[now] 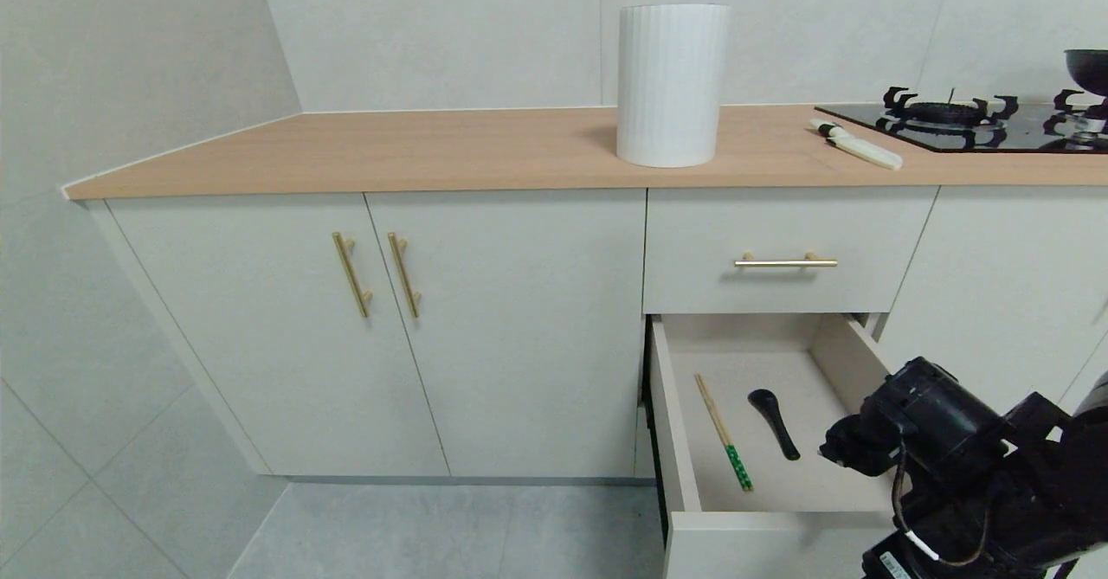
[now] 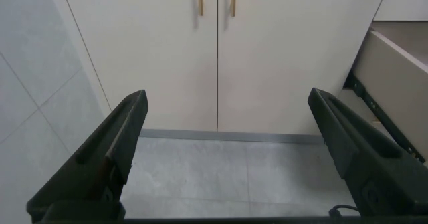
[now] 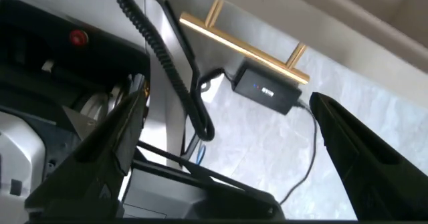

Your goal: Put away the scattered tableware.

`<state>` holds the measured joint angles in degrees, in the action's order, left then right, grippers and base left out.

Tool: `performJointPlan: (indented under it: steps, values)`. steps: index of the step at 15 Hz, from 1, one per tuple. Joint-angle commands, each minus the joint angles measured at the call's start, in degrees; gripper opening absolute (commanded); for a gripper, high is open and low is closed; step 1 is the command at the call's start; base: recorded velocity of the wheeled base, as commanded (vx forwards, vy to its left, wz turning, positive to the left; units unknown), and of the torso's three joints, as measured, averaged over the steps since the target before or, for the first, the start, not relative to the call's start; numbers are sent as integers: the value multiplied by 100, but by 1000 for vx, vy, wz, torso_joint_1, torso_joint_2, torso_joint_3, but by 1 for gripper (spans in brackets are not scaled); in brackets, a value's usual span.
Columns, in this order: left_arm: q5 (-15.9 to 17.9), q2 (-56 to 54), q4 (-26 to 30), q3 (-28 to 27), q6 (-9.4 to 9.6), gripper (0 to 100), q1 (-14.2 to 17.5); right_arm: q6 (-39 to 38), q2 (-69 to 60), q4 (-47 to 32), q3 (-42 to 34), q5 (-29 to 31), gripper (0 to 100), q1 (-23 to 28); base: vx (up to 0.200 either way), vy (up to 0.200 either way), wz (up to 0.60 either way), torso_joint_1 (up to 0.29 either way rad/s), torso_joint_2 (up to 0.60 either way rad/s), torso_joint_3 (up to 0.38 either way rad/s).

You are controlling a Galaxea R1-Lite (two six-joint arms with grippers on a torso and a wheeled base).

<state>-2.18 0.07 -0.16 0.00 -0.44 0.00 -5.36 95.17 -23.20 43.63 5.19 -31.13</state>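
Partly done, I judge: wooden green-tipped chopsticks [image 1: 724, 432] and a black spoon [image 1: 773, 423] lie in the open pale drawer [image 1: 673, 427]; a cream-white knife [image 1: 855, 144] on the wooden worktop [image 1: 433, 151] seems left. Left pincer [image 2: 227, 102] and right pincer [image 3: 224, 107] gape wide, empty.

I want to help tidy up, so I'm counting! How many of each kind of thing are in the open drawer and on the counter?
pair of chopsticks: 1, in the drawer
black spoon: 1, in the drawer
white knife: 1, on the counter
white ribbed jar: 1, on the counter
Total: 4
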Motion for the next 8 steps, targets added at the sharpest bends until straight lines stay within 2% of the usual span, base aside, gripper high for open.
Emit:
performJointPlan:
  steps: [1, 5, 8]
  values:
    - [-2, 1, -2, 0, 0, 100, 0, -26, 291, 8, 67, 8, 100, 2, 0, 0, 0, 0, 0, 0]
    - [-2, 1, -2, 0, 0, 100, 0, -668, 634, 0, 304, 122, 100, 11, 0, 0, 0, 0, 0, 0]
    - [-2, 1, -2, 0, -9, 100, 0, -861, 766, 0, 445, 237, 100, 72, 0, 0, 0, 0, 0, 0]
